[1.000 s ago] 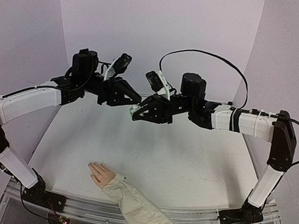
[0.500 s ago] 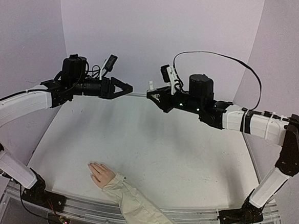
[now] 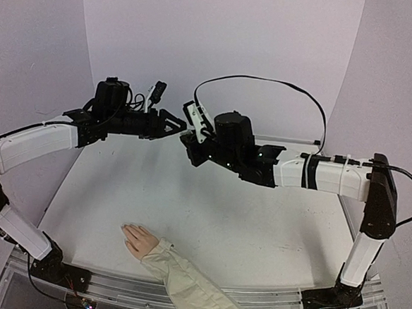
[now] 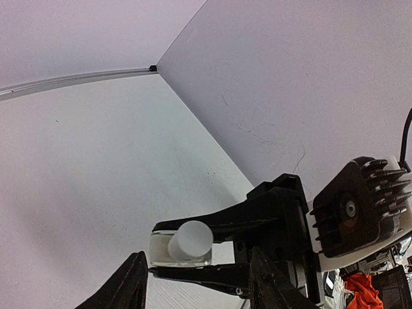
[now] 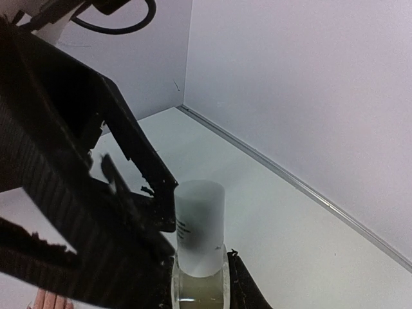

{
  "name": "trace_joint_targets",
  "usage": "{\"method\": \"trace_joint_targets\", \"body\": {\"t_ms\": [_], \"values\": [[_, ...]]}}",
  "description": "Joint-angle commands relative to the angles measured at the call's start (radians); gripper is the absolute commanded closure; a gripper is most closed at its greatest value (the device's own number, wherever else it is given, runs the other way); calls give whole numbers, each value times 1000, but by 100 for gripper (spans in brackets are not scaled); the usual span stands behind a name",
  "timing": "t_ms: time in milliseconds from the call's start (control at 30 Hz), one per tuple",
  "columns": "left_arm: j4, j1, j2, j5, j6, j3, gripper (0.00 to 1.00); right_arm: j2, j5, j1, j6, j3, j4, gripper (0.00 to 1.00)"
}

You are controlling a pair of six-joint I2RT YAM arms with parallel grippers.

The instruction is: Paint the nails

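At the left we see the left arm [image 3: 33, 142], white and black. It rises from the near left corner and reaches over the worktop [image 3: 243, 228].

Near the front edge of the worktop, a little left of the middle, lies the hand [image 3: 142, 240]. It is flat and pale pink, like the hand of a mannequin, and its fingers lie close together and point to the far left. A cream fabric sleeve [image 3: 189, 291] covers the wrist and runs off to the near edge. The nails [image 3: 126, 228] sit at the ends of these fingers. In the top view they are too small, so we cannot tell their colour or if any paint is on them. In the right wrist view only some pink fingertips show at the bottom left corner, and the nails are not clear there either.

Further right, over the far part of the worktop and well apart from the hand, is the left tool [image 3: 174, 124]. Its two black fingers [image 4: 136, 283] stand wide apart and grip nothing.

Just beside it, the right tool [image 3: 187, 142] faces it and is closed on a small bottle [image 5: 196, 286]. The bottle is of clear glass with a pale liquid inside, and it has a round white cap [image 5: 199, 222]. The cap is turned toward the left tool. One black fingertip of that tool is just beside the cap, but we cannot tell if they touch.

At the right, the right arm [image 3: 332, 174] stretches across from the near right corner, with a black cable [image 3: 268, 81] looping above it.
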Motion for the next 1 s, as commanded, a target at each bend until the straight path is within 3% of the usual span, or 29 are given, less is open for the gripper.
{"method": "trace_joint_targets", "body": {"t_ms": [0,267,400,600,733,767,867,967], "values": [[19,-9,6,-41,15,56,47,12,27,11,-33,81,26,100],[16,-10,22,-59,35,65,67,37,3,25,-49,106,10,100],[14,-11,21,-73,40,66,68,45,-8,29,-57,112,5,100],[9,-10,18,-79,57,64,78,50,-18,31,-69,119,-3,100],[8,-10,22,-28,92,65,93,36,-75,29,-74,104,0,100],[8,-10,20,-5,108,64,99,27,-117,25,-78,100,0,100],[8,-10,18,129,178,60,100,-7,-360,-13,-66,84,-1,100],[8,-10,23,373,282,59,100,-42,-838,-95,-19,67,0,100]]}}
